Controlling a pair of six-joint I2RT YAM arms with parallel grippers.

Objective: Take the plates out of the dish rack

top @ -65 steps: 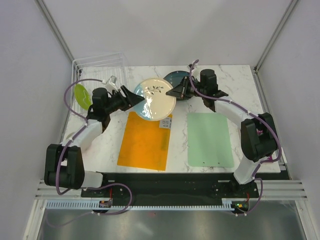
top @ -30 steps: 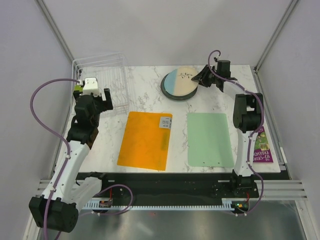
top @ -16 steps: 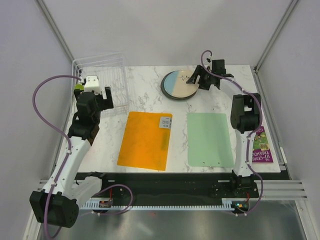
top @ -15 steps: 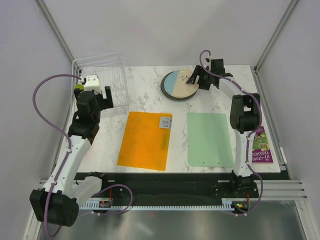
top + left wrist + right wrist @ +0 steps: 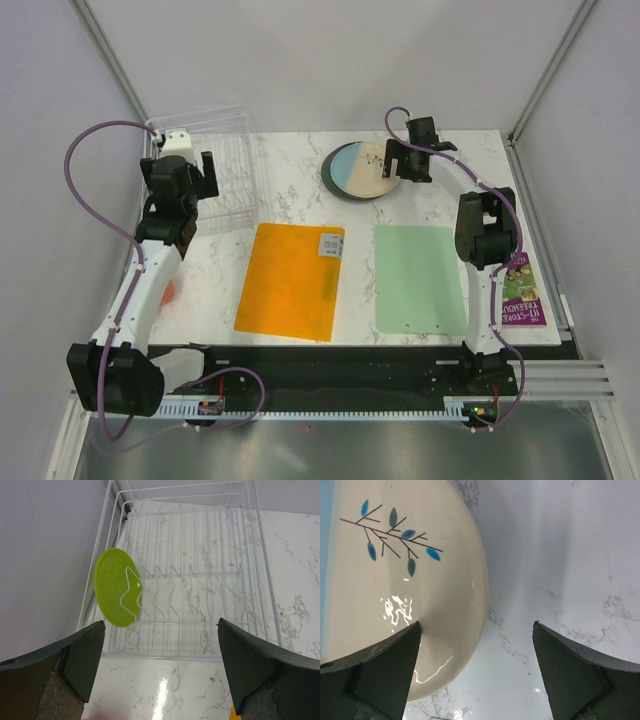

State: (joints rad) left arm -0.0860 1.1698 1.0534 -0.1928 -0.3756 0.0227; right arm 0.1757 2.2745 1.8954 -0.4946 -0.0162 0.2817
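Note:
The dish rack (image 5: 228, 160) (image 5: 200, 580) of white wire stands at the table's back left. A lime green plate (image 5: 117, 587) stands on edge in its left slots; my left arm hides it in the top view. My left gripper (image 5: 182, 178) (image 5: 161, 624) hangs open above the rack's near edge, holding nothing. At the back middle lies a stack of plates (image 5: 358, 170): a cream plate (image 5: 395, 580) with a blue leaf sprig on top, a dark green one showing under it. My right gripper (image 5: 405, 166) (image 5: 476, 625) is open over the cream plate's right rim.
An orange mat (image 5: 292, 280) and a pale green mat (image 5: 420, 278) lie flat on the marble table in front of the arms. A printed leaflet (image 5: 520, 296) sits at the right edge. Grey walls close in on the left, back and right.
My right gripper has opened and swung right; the cream plate now lies released on the stack. My left gripper has moved back over the rack, covering the lime plate in the top view.

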